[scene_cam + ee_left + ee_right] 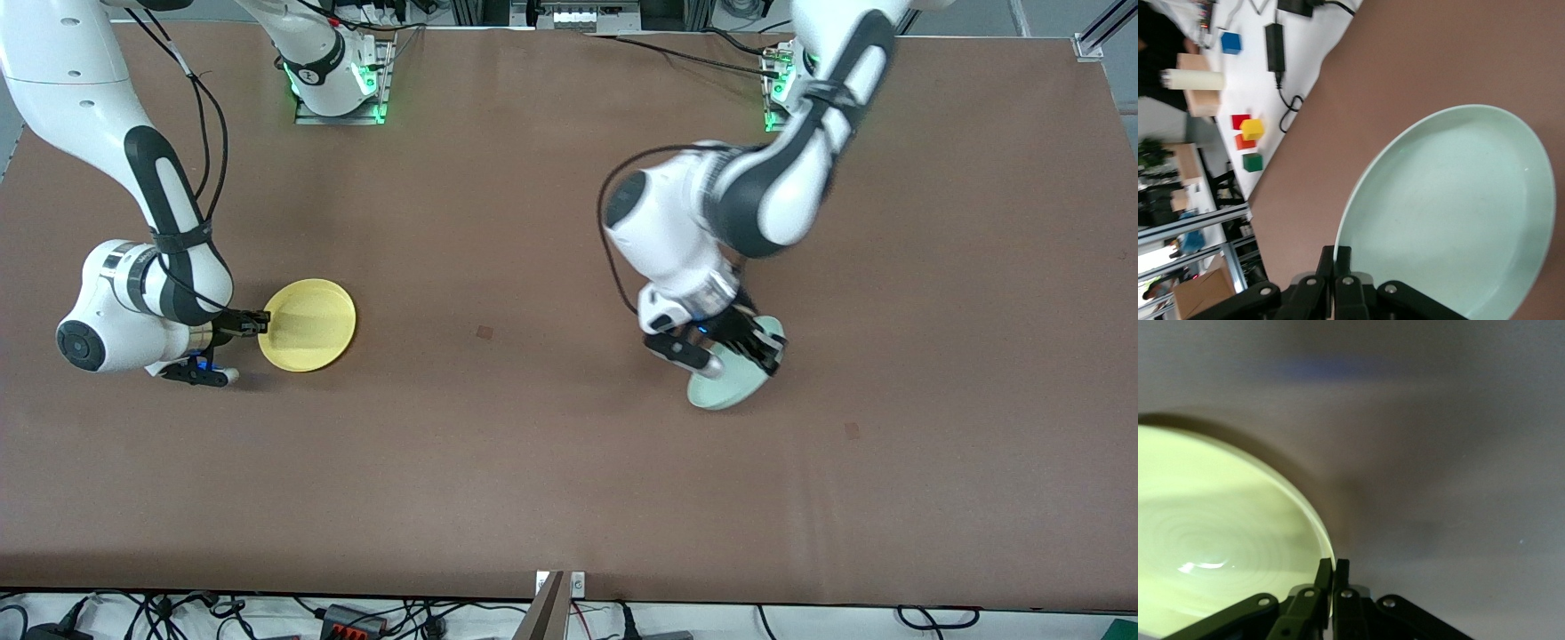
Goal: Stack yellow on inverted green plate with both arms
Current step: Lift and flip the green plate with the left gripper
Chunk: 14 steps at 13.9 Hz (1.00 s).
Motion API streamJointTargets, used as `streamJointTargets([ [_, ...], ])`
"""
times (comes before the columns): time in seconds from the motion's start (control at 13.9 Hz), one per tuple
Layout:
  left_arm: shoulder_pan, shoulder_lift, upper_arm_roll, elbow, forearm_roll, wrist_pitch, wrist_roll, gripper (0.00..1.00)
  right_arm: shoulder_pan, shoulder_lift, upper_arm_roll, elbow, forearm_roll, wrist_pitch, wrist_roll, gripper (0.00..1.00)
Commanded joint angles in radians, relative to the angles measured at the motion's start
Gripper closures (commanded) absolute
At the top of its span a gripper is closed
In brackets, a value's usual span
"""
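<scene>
Pinching rims now: right gripper (263,322) clamped on yellow (308,324), left gripper (766,348) on green plate (731,384). I'd finish inverting green flat on bench (533,267), then bring yellow over level.

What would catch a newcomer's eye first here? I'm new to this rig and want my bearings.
Two plates, each pinched at its rim. The right tool is shut on the yellow plate toward the right arm's end; the left tool is shut on the green plate, tilted, toward the left arm's end.
</scene>
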Motion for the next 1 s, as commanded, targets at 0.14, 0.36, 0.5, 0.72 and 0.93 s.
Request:
streamJointTargets([
  [0.14,-0.187,0.100,0.026,0.011,0.122,-0.120,-0.279,0.99,-0.013,-0.010,0.007,0.008,0.010,-0.018,-0.016,1.00],
  [0.36,-0.236,0.122,0.024,0.009,0.147,-0.134,-0.416,0.99,-0.016,-0.052,0.006,0.123,0.007,-0.218,-0.013,1.00],
  [0.5,-0.282,0.152,0.026,0.009,0.149,-0.142,-0.453,0.99,-0.016,-0.056,0.004,0.226,-0.004,-0.317,-0.013,1.00],
  [0.72,-0.347,0.212,0.024,0.009,0.175,-0.156,-0.559,0.93,-0.013,-0.087,0.004,0.304,-0.010,-0.373,-0.016,1.00],
  [0.93,-0.354,0.237,0.018,0.007,0.175,-0.136,-0.558,0.43,-0.002,-0.119,0.006,0.326,-0.009,-0.420,-0.013,1.00],
])
